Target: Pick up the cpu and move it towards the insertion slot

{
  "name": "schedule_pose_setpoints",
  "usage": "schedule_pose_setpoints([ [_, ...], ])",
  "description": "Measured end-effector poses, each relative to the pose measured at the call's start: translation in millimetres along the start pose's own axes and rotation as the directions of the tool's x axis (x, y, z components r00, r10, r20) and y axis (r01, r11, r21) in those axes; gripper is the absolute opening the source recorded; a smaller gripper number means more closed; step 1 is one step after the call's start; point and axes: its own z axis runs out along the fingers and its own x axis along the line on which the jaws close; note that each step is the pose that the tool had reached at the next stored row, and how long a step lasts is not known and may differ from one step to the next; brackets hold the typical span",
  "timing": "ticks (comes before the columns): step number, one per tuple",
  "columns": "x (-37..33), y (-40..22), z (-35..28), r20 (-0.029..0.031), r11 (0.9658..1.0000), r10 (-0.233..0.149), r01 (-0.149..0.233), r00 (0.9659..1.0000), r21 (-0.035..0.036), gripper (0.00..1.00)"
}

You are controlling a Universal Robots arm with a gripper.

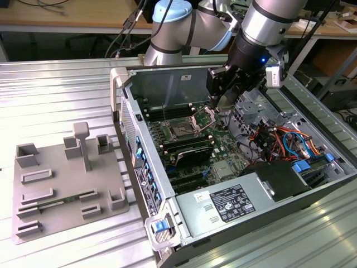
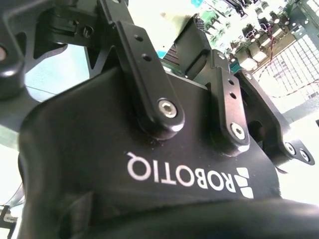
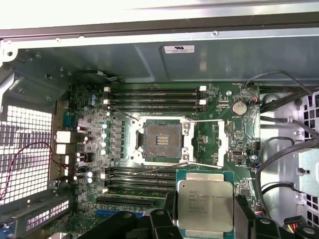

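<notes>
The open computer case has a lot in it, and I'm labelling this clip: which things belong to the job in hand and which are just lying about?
Part of the job:
- the cpu, held by the gripper above the board
- the insertion slot, frame open, nothing seated in it

Just lying about:
- the memory slots
- the grey fixture plate outside the case
- the power supply
- the cables

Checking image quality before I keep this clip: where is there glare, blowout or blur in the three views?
Exterior view: daylight glare streaks the ribbed metal table; the open computer case is evenly lit. Second wrist view: the black gripper body looms close, the background behind it blown out white. First wrist view: sharp and even, with the square dark insertion slot and silver-topped cpu clear, held at the gripper.
</notes>
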Motion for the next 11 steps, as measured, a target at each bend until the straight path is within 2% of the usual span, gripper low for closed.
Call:
schedule_pose_setpoints([
  [11,0.1,3.9,1.7,0.0000,1.0000,0.000,0.000,1.0000,0.0000,0.54],
])
